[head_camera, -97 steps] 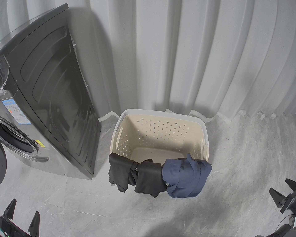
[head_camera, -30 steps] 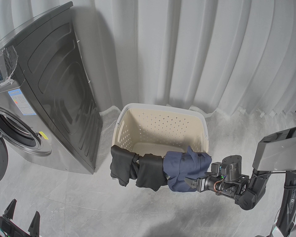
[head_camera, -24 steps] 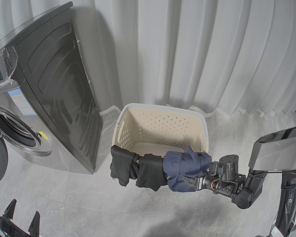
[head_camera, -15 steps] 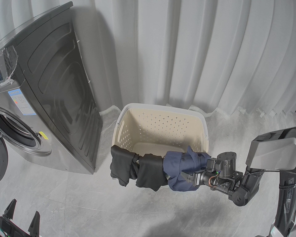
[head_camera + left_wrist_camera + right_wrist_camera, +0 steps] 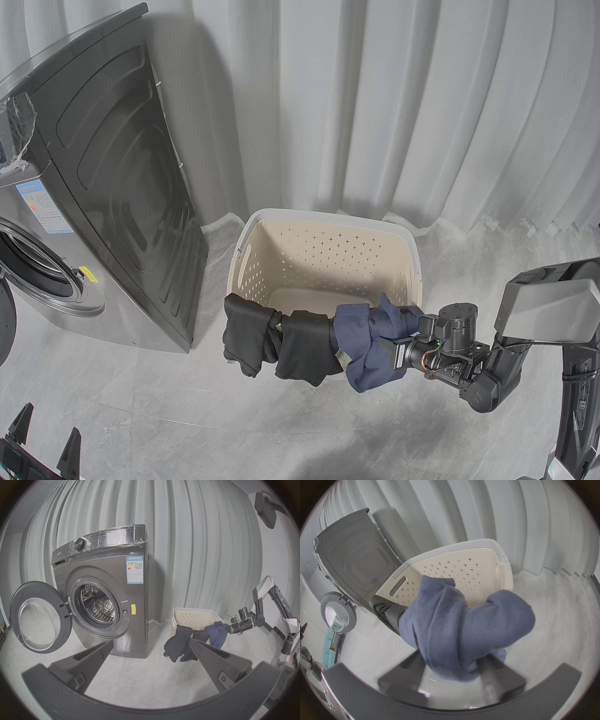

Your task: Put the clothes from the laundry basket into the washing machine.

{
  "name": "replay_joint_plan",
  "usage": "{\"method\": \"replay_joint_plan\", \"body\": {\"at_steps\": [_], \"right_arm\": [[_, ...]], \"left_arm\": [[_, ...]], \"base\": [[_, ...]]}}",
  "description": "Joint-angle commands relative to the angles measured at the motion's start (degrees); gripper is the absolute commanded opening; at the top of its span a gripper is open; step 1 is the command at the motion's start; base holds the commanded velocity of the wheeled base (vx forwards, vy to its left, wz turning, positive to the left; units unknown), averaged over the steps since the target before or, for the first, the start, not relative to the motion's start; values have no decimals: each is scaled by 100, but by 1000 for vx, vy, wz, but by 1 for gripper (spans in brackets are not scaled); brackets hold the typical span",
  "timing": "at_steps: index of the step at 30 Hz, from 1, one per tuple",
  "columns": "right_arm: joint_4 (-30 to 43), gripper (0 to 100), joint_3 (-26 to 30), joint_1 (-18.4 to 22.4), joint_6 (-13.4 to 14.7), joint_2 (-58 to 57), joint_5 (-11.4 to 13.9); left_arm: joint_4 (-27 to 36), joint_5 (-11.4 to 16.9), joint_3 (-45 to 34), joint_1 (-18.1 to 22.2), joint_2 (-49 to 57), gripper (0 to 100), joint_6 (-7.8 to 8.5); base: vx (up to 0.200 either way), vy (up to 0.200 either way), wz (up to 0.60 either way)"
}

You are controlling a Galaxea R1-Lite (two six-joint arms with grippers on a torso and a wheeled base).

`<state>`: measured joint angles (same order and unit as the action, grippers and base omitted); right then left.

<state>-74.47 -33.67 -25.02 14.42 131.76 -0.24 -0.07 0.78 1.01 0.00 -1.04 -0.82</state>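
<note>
From head: looking forward and down from well back, taking in laundry basket (image 5: 325, 262), washing machine (image 5: 119, 187) side, curtain (image 5: 375, 94).
From left wrist: sitting well above floor (image 5: 140, 680), facing machine's open front from farther off.
From right wrist: pressing close against blue garment (image 5: 456, 627), looking across basket toward machine.
Sharing basket, garment, machine across all three.

The laundry basket (image 5: 325, 215) is matt plastic, the blue garment (image 5: 362, 340) and dark clothes (image 5: 306, 353) soft cloth, the washing machine (image 5: 119, 187) satin grey metal, the floor (image 5: 187, 406) smooth.
</note>
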Motion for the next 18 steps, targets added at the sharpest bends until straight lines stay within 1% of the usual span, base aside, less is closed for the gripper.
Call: {"method": "replay_joint_plan", "body": {"at_steps": [1, 4, 9, 18], "right_arm": [[-85, 0, 89, 14, -1, -80, -2], [-182, 0, 238, -3, -1, -150, 7], [-393, 0, 695, -65, -1, -651, 16], [-296, 0, 1126, -197, -1, -1961, 16]], "left_arm": [[-1, -8, -101, 0, 86, 100, -6], [-1, -8, -101, 0, 86, 100, 3], [-1, -8, -101, 0, 86, 100, 3], [-1, -8, -101, 0, 86, 100, 3]], "base": [[0, 0, 0], [0, 0, 0], [0, 0, 0], [0, 0, 0]]}}
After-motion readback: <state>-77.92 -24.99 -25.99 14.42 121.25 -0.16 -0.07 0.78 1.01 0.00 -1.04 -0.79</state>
